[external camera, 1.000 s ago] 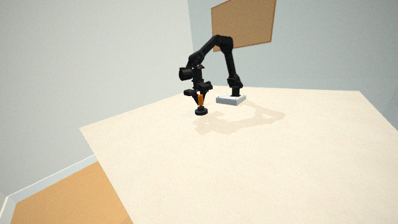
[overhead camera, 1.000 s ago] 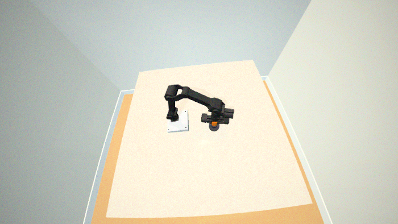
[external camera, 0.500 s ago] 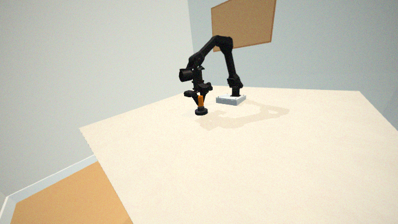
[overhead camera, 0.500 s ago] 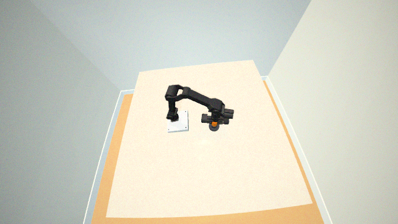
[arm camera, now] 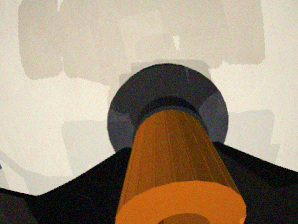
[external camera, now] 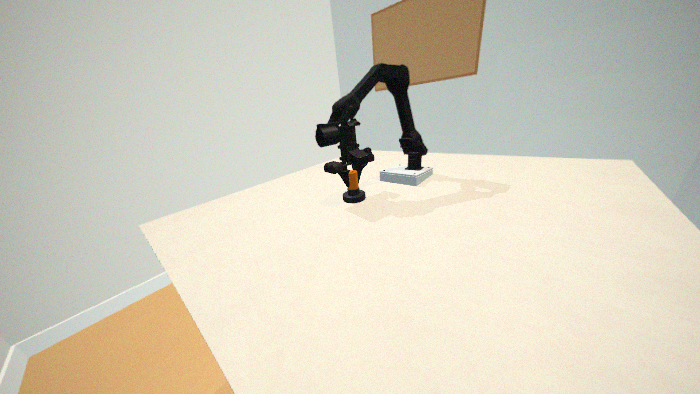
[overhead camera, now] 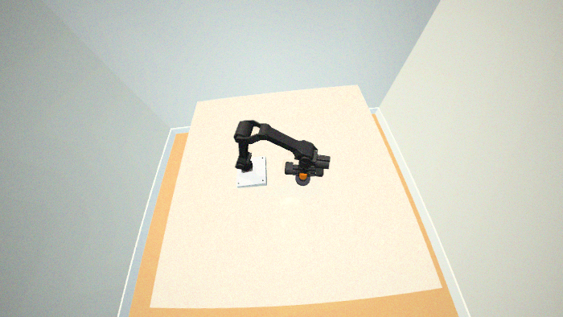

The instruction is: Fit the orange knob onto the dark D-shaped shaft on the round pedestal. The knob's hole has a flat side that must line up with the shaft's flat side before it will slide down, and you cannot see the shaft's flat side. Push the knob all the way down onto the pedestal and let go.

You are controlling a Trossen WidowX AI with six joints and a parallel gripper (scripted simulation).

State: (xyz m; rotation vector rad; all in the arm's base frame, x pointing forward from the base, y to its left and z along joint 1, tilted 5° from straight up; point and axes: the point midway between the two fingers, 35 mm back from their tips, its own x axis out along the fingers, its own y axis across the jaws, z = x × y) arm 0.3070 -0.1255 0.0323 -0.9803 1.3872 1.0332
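The orange knob (overhead camera: 303, 176) (external camera: 353, 181) (arm camera: 175, 150) stands upright above the middle of the dark round pedestal (overhead camera: 302, 183) (external camera: 354, 198) (arm camera: 162, 80). My gripper (overhead camera: 303, 174) (external camera: 353, 183) (arm camera: 171, 153) is shut on the knob, with one black finger on each side in the wrist view. In the exterior view no narrower dark part shows between the knob's lower end and the pedestal's wide disc. The knob hides the shaft's top and its flat side. The frames do not show whether the two flat sides line up.
The arm's white base plate (overhead camera: 257, 177) (external camera: 400, 176) stands on the pale table (overhead camera: 281, 249) (external camera: 425, 280), to the left of the pedestal in the top view and behind it to the right in the exterior view. The arm arches above the table between the base and the pedestal.
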